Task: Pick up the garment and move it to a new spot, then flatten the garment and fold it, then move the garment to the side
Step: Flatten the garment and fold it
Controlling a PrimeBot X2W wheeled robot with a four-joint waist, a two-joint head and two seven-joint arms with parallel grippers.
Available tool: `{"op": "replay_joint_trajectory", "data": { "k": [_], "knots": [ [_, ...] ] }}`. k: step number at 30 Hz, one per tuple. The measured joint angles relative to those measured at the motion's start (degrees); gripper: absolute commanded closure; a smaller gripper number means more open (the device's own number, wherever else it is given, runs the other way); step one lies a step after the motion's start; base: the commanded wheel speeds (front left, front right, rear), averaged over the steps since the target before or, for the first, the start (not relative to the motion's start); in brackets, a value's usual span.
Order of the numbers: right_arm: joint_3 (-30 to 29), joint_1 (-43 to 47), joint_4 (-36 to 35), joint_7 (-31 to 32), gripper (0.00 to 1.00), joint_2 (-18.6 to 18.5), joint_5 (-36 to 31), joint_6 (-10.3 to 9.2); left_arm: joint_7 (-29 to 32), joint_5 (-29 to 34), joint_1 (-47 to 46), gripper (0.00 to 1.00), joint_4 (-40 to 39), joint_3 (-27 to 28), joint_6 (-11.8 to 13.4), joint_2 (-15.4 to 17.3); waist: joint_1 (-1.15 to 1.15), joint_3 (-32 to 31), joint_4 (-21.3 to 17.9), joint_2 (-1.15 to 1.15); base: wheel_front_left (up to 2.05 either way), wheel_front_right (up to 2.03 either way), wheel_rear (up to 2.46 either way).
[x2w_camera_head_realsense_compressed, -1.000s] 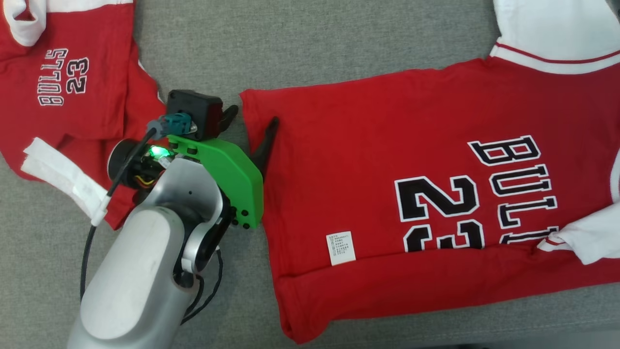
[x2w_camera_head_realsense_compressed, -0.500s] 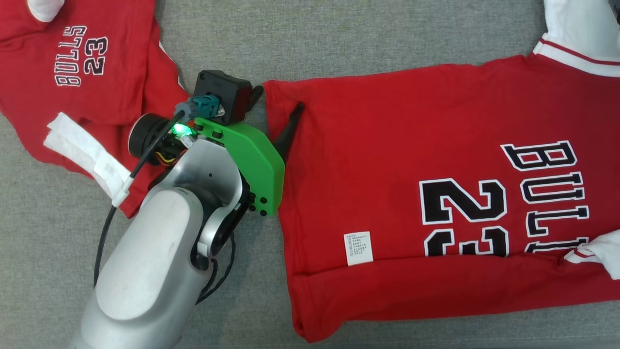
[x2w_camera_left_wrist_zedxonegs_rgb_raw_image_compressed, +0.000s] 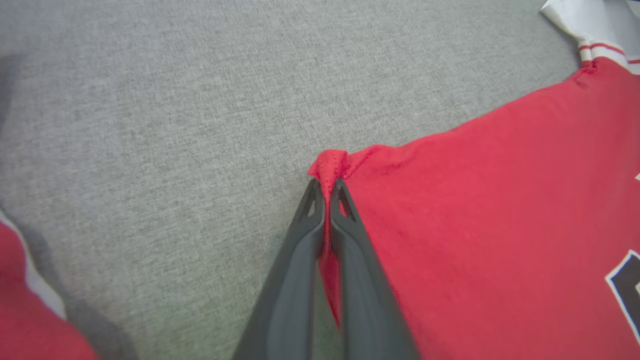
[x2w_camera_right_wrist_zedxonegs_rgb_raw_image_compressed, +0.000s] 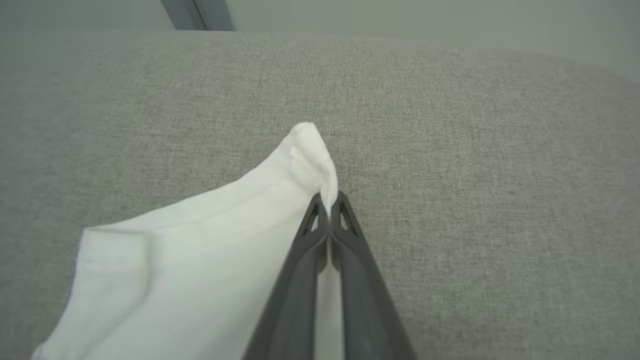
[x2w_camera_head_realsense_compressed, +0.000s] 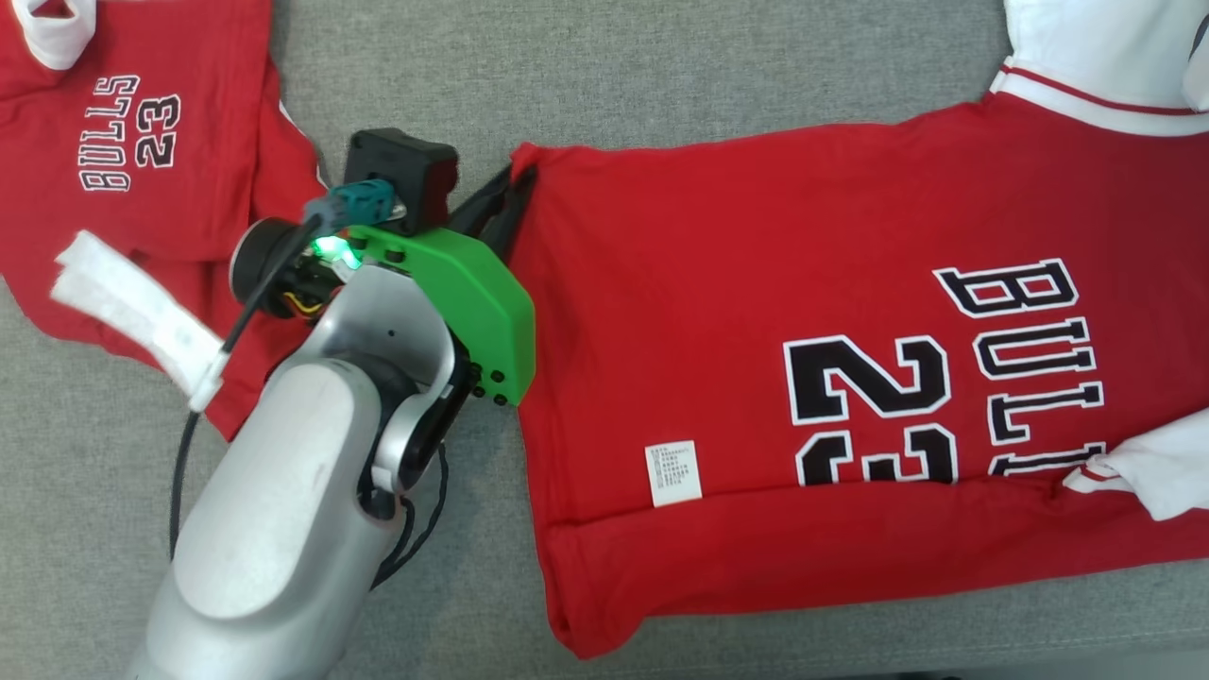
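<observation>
The garment (x2w_camera_head_realsense_compressed: 737, 283), a red jersey with white sleeves and black "BULLS 23" lettering, lies spread on the grey cloth surface, its lower part folded up. My left gripper (x2w_camera_head_realsense_compressed: 510, 184) is shut on the jersey's red hem corner (x2w_camera_left_wrist_zedxonegs_rgb_raw_image_compressed: 330, 167) at its far left. In the right wrist view my right gripper (x2w_camera_right_wrist_zedxonegs_rgb_raw_image_compressed: 329, 200) is shut on the tip of the white sleeve (x2w_camera_right_wrist_zedxonegs_rgb_raw_image_compressed: 210, 240), which lies on the grey surface.
A second red "BULLS 23" jersey (x2w_camera_head_realsense_compressed: 132, 189) lies crumpled at the far left, with a white strip (x2w_camera_head_realsense_compressed: 132, 316) across it, close beside my left arm (x2w_camera_head_realsense_compressed: 312, 472). Bare grey cloth (x2w_camera_head_realsense_compressed: 567, 66) stretches beyond both garments.
Both grippers have gone from open to shut. The left one's fingers, spread astride the red hem corner before, now pinch it together. The head camera has shifted slightly.
</observation>
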Motion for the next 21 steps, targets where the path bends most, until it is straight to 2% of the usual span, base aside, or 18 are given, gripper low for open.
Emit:
{"op": "replay_joint_trajectory", "data": {
  "k": [3, 8, 15, 21],
  "knots": [
    [-0.66, -0.04, -0.56, -2.67, 1.0, 0.11, 2.56, 0.0, -1.47, -0.08, 1.19, 1.0, -2.12, 1.05, 0.49, 0.56, 0.0, -0.88, -0.48, 0.0, 0.0, 0.0, 0.0],
    [0.21, 4.17, -5.55, -5.04, 1.0, -3.25, 6.77, 0.0, -1.96, -0.6, 5.19, 1.0, -7.02, 1.14, 1.02, 1.74, 0.0, -2.71, -1.58, 0.0, 0.0, 0.0, 0.0],
    [-1.56, 19.21, -16.42, -8.54, 1.0, -7.37, 12.88, 0.0, -3.37, -1.69, 13.16, 1.0, -13.95, 1.52, 3.52, 2.35, 0.0, -6.22, -3.75, 0.0, 0.0, 0.0, 0.0],
    [-5.99, 34.37, -24.16, -9.93, 1.0, -7.09, 15.43, -0.01, -4.39, -2.66, 22.21, 1.0, -18.75, 2.23, 6.5, 3.24, 0.0, -9.91, -6.06, 0.0, 0.0, 0.0, 0.0]
  ]
}}
